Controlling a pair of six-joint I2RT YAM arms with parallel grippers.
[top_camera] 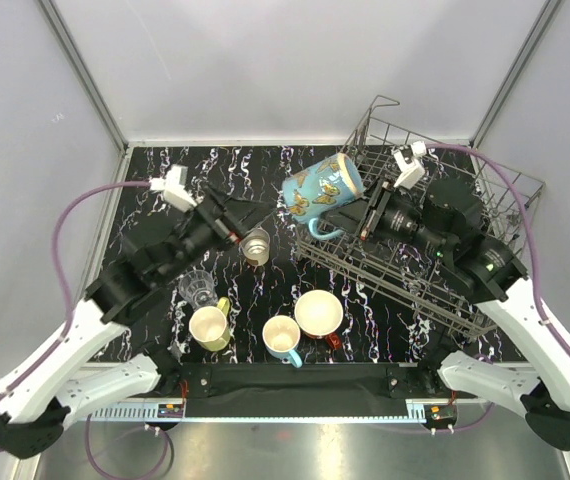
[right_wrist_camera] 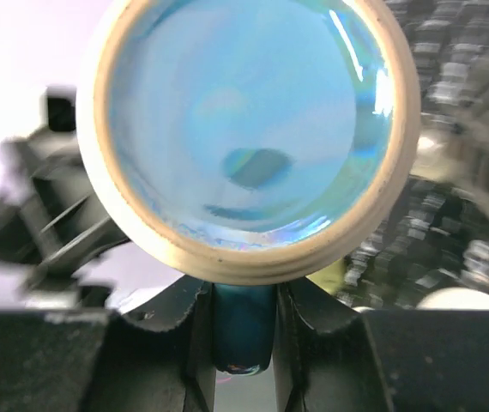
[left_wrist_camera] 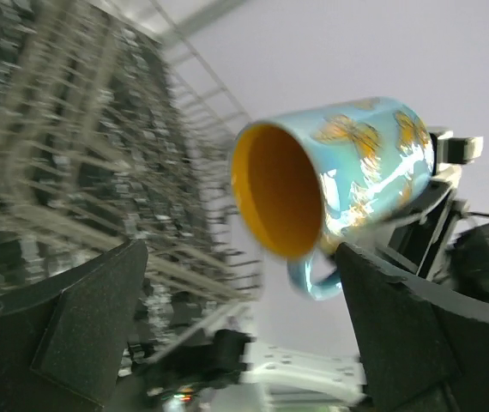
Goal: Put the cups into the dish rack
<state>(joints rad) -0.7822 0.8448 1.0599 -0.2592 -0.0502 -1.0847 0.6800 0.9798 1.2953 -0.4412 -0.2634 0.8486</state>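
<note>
Six cups show in the top view. One light-blue butterfly mug (top_camera: 322, 190) is at upper centre, one small steel cup (top_camera: 255, 245) near the middle, and one clear tumbler (top_camera: 197, 288) left of centre. Three mugs with pale insides stand along the lower centre: one yellow-green mug (top_camera: 209, 328), one teal mug (top_camera: 283, 338) and one wide red mug (top_camera: 319, 314). One wire dish rack (top_camera: 445, 160) takes up the right side of the frame
</note>
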